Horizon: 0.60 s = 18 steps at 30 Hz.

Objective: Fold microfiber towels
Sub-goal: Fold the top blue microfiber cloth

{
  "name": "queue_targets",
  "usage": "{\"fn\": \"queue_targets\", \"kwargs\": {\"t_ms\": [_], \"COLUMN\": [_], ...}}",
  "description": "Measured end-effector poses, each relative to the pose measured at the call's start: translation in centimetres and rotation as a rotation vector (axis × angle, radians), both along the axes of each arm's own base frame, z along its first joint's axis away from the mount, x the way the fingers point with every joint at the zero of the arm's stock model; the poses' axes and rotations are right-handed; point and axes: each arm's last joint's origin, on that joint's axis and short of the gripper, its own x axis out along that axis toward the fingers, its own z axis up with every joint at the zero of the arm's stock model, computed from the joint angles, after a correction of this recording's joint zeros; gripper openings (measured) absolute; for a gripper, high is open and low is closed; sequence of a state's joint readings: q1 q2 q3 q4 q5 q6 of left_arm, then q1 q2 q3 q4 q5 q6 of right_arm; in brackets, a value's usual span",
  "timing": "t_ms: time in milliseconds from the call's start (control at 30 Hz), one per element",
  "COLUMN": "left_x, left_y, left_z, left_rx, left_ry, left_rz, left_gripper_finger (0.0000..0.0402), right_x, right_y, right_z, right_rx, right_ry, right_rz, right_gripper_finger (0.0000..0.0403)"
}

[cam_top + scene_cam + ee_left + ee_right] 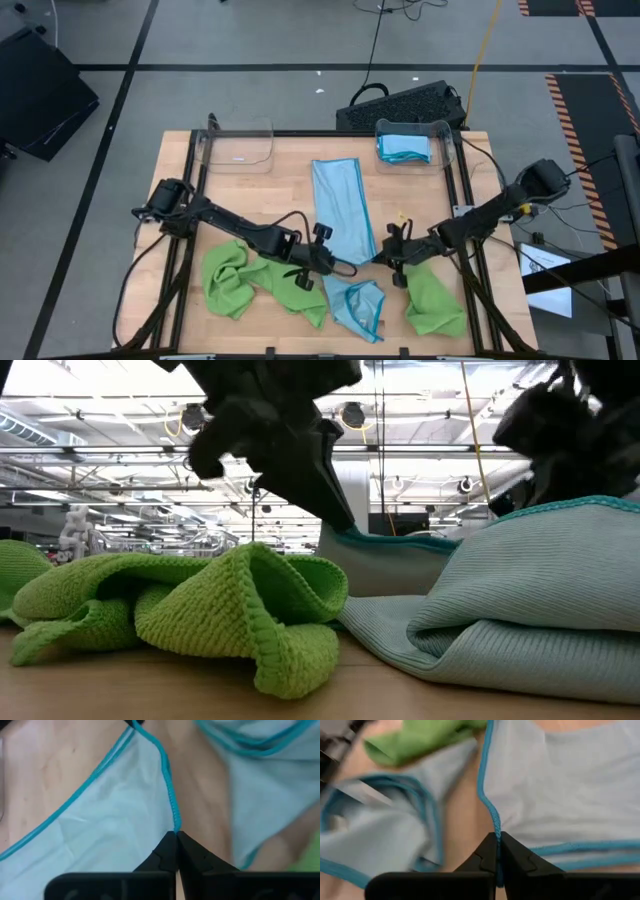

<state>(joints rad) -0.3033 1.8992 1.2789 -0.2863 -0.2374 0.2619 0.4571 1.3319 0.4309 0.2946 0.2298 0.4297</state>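
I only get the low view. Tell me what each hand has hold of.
Observer: The left hand is shut on the teal hem of the flat blue towel, at one near corner.
Operator: Now the right one.
Observer: The right hand is shut on the same towel's other near corner.
Operator: Report the finished pile.
Observer: Folded blue towels sit in the clear bin at the table's far right.
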Motion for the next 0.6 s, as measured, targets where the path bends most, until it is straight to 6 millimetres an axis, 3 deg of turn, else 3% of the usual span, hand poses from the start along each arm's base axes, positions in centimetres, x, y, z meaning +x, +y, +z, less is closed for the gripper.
{"fn": "queue_targets", "kwargs": {"t_ms": [200,367,600], "left_x": [-1.0,-2.6,-3.6], "left_y": [-2.0,-3.3,-2.5], "left_z": [1.2,3.5,4.0], "left_rx": [-0.023,0.017,0.097], "left_ry": [-0.032,-0.083,-0.051], "left_rz": [-0.018,-0.008,0.1], "left_gripper_finger": [0.0008,0.0005,0.0004], "right_x": [1.2,2.2,3.2], "right_y": [2.0,2.9,2.0], "right_z": [2.5,4.6,6.0], "right_rx": [0.054,-0.041,-0.182], "right_ry": [-0.079,-0.105,-0.115], "right_rz": [0.031,0.017,-0.071], "right_gripper_finger": [0.0004,0.0004,0.0004]}}
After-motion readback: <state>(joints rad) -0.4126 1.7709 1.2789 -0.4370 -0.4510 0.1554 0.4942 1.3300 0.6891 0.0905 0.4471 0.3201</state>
